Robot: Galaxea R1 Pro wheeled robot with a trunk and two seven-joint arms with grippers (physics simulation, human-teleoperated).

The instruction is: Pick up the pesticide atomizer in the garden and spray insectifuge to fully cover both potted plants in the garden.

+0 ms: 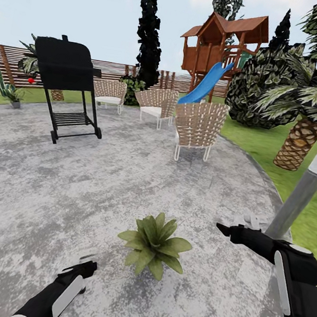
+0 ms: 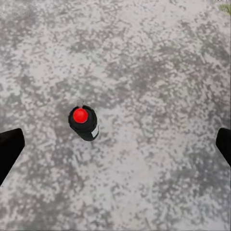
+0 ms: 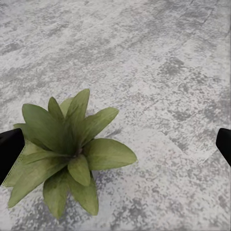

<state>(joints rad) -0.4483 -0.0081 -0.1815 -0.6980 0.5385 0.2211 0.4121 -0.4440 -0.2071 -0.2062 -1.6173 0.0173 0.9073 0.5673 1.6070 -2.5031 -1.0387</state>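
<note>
The pesticide atomizer (image 2: pixel 83 123) stands upright on the grey stone patio, seen from straight above in the left wrist view, its red tip facing up. My left gripper (image 2: pixel 115 144) hangs open above it, its dark fingers (image 2: pixel 9 149) far apart and touching nothing. In the head view that gripper (image 1: pixel 86 269) is low at the left. One potted plant (image 1: pixel 153 244) of broad green leaves sits mid-patio between my arms. My right gripper (image 1: pixel 229 229) is open beside and above the plant (image 3: pixel 67 154), with nothing in it.
A tall grey post (image 1: pixel 303 195) with a red top rises just behind my right arm at the patio's edge. Farther off stand a black grill (image 1: pixel 64 73), wicker chairs (image 1: pixel 199 126), a palm (image 1: pixel 303 139) on the lawn and a playhouse (image 1: pixel 221 46).
</note>
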